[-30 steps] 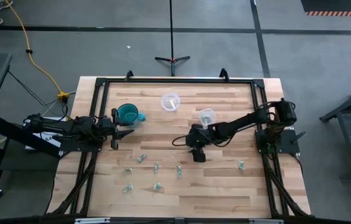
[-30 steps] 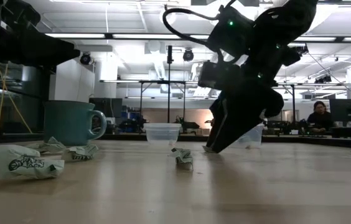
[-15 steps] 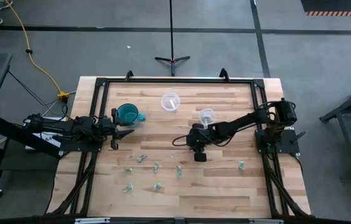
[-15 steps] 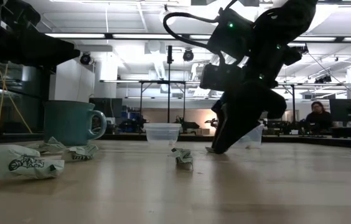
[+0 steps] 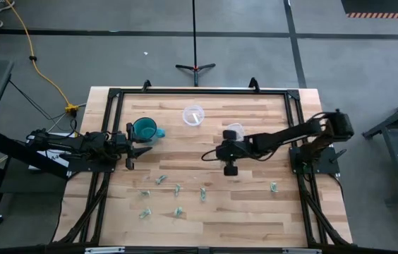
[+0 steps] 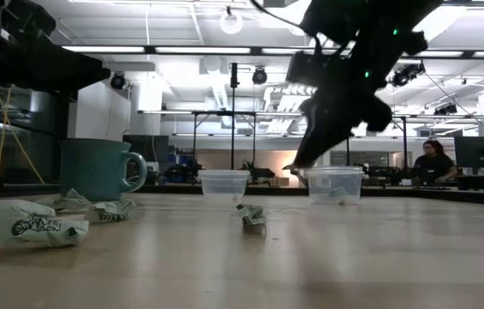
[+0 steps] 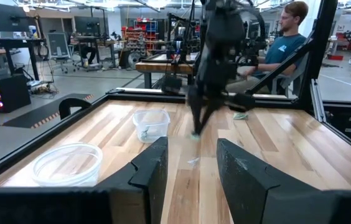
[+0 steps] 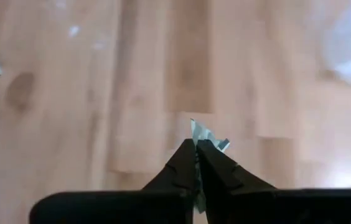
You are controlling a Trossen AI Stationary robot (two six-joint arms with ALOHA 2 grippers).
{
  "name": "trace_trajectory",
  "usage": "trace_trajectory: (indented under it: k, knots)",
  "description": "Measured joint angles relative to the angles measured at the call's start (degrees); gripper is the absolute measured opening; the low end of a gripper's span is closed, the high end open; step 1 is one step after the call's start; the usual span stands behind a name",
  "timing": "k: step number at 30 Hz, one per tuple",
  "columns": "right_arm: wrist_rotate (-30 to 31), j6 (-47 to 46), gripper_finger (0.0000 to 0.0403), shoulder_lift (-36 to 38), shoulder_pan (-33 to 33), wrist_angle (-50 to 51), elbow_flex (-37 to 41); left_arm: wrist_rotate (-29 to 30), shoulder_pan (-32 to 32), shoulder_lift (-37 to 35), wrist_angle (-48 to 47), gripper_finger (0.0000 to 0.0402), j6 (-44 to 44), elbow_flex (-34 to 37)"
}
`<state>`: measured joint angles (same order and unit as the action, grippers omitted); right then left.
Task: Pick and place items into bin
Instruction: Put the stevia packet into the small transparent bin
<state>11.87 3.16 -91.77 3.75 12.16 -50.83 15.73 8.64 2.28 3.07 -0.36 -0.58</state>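
Note:
Several tiny pale green-and-whitish items [image 5: 178, 189] lie scattered on the near half of the wooden table, and one more [image 5: 273, 187] lies near the right edge. My right gripper [image 5: 231, 169] hangs above the table's middle, shut on one such item [image 8: 205, 134]. Two clear plastic bins [image 5: 193, 115] [image 5: 234, 132] stand farther back. My left gripper [image 5: 134, 152] waits open at the left, beside a teal mug [image 5: 145, 130]. My right gripper pinches one small pale green item between its two fingertips, and the item's crumpled edge [image 8: 208, 135] sticks out past them. The fingers [image 6: 304, 159] come from above, slanting down. The item is lifted clear of the table.
A black frame [image 5: 199, 92] runs round the tabletop. In the low view, crumpled items [image 6: 36, 221] [image 6: 251, 216] lie near the camera, with the mug [image 6: 98, 168] and both bins [image 6: 224, 184] [image 6: 335, 184] behind. People sit in the room beyond the table.
My right gripper has shut on an item that lay on the table's middle. It has then risen well clear of the wood, shifting slightly toward the far right, and has carried the item up with it.

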Motion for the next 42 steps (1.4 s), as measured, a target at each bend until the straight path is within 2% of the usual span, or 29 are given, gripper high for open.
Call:
trace_trajectory:
  k: [8, 22, 26, 36, 39, 42]
  knots:
    - [12.0, -3.0, 0.0003, 8.6, -4.3, 12.2, -0.1, 0.0, 0.0, 0.0, 0.0, 0.0172, 0.0, 0.0]
    - [4.2, -3.3, 0.0023, 8.8, -15.2, 14.6, -0.1, 0.0, 0.0, 0.0, 0.0, 0.0172, 0.0, 0.0]
    - [3.1, -3.3, 0.0053, 8.8, -16.5, 13.8, -0.1, 0.0, 0.0, 0.0, 0.0, 0.0172, 0.0, 0.0]
    - [1.4, -7.2, 0.018, 8.8, -17.3, 13.7, -0.1, 0.0, 0.0, 0.0, 0.0, 0.0172, 0.0, 0.0]
    - [1.1, -10.6, 0.0203, 9.1, -16.8, 14.0, -0.1, 0.0, 0.0, 0.0, 0.0, 0.0172, 0.0, 0.0]
    - [-3.3, -13.5, 0.0212, 10.5, -15.5, 15.3, -0.1, 0.0, 0.0, 0.0, 0.0, 0.0172, 0.0, 0.0]
